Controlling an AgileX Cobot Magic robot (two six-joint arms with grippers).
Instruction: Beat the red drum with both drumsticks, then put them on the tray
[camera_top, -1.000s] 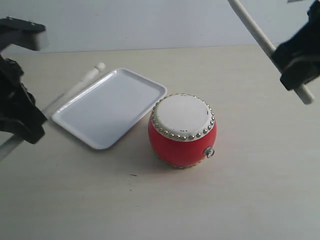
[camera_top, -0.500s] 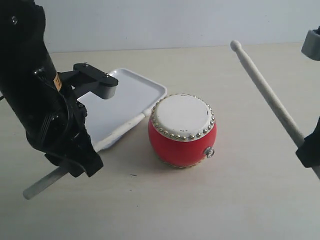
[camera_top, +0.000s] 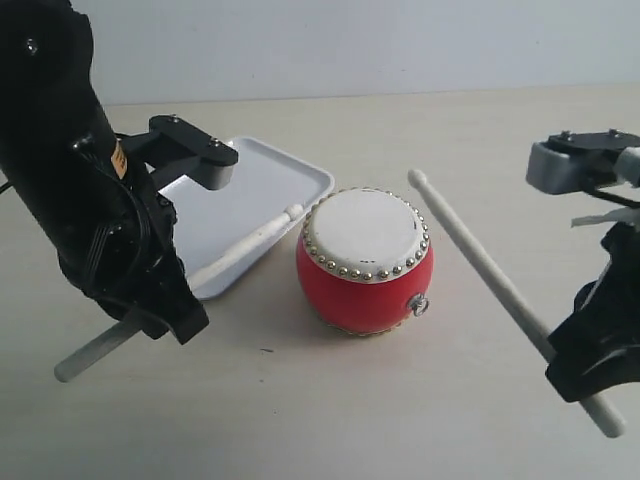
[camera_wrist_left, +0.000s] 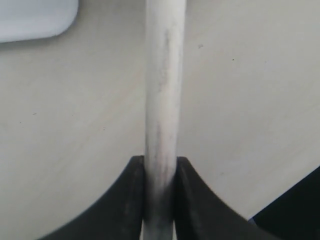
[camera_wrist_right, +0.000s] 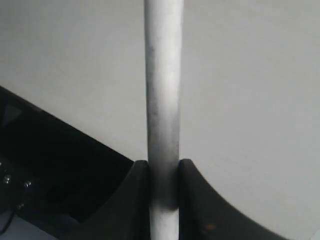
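The red drum (camera_top: 366, 262) with its cream skin and silver studs stands mid-table. Behind and left of it lies the white tray (camera_top: 262, 178). My left gripper (camera_top: 150, 318) is shut on one drumstick (camera_top: 240, 248), whose tip sits just left of the drum's rim, over the tray's near edge. That stick (camera_wrist_left: 162, 100) runs between the black fingers (camera_wrist_left: 127, 200) in the left wrist view. My right gripper (camera_top: 575, 365) is shut on the other drumstick (camera_top: 480, 262), its tip just right of the drum's top. The right wrist view shows this stick (camera_wrist_right: 162, 100) clamped between its fingers (camera_wrist_right: 200, 200).
The pale table (camera_top: 330, 410) spreads around the drum. The left arm's black bulk (camera_top: 70, 170) covers the tray's left end. A grey camera housing (camera_top: 575, 160) of the right arm hangs at the right edge. A plain wall closes the back.
The right drumstick has swung down from high at the right until its tip is beside the drum's top. The left arm has come in, and its stick's tip now nears the drum's rim.
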